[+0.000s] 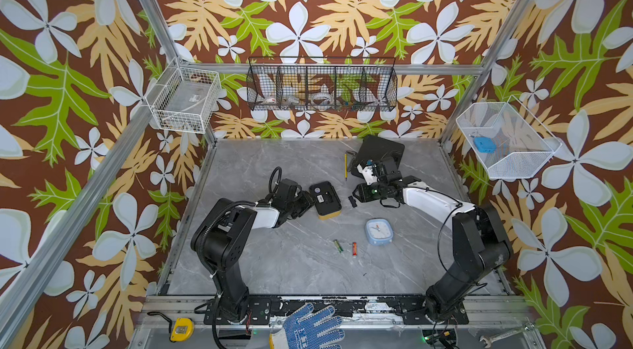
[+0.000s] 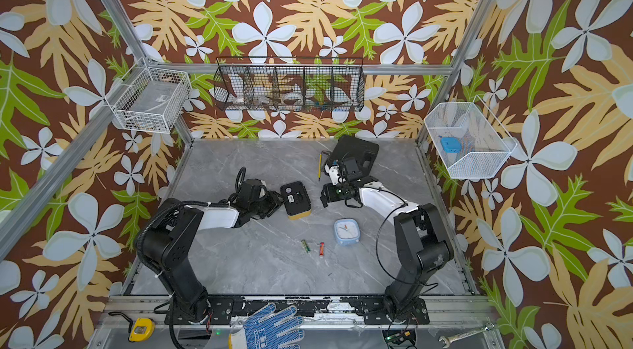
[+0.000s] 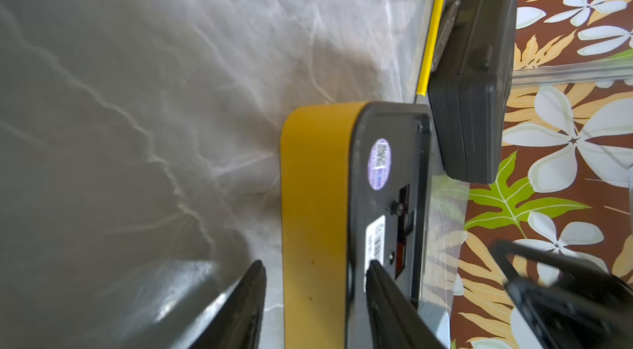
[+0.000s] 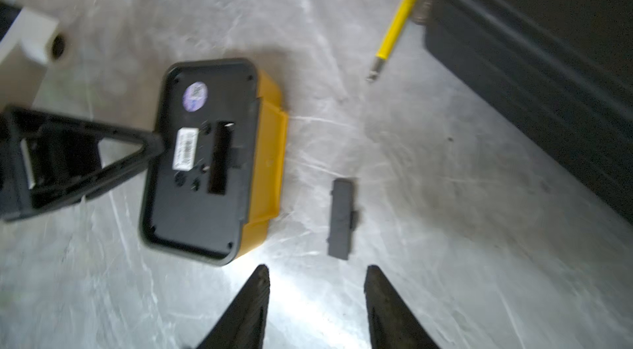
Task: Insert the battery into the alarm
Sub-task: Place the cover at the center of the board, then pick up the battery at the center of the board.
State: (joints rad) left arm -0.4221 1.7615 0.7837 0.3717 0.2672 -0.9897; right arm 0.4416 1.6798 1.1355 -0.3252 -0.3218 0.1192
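The alarm (image 1: 325, 200) (image 4: 202, 165) is a yellow box lying with its black back up, its battery slot (image 4: 221, 159) uncovered. The slot's dark cover (image 4: 341, 217) (image 1: 352, 201) lies loose on the table to the alarm's right. A green battery (image 1: 338, 245) and a red battery (image 1: 354, 248) lie nearer the front. My left gripper (image 1: 310, 201) (image 3: 315, 265) is open, its fingers straddling the alarm's left end with a gap on the yellow side. The right gripper (image 1: 357, 195) (image 4: 317, 268) hovers open and empty just short of the cover.
A small light-blue clock (image 1: 379, 232) sits right of the batteries. A black case (image 1: 380, 152) and a yellow pencil (image 1: 345, 166) lie at the back. On the front rail are a blue glove (image 1: 308, 328), a tape measure (image 1: 181, 329) and a wrench (image 1: 503, 333). Wire baskets hang on the walls.
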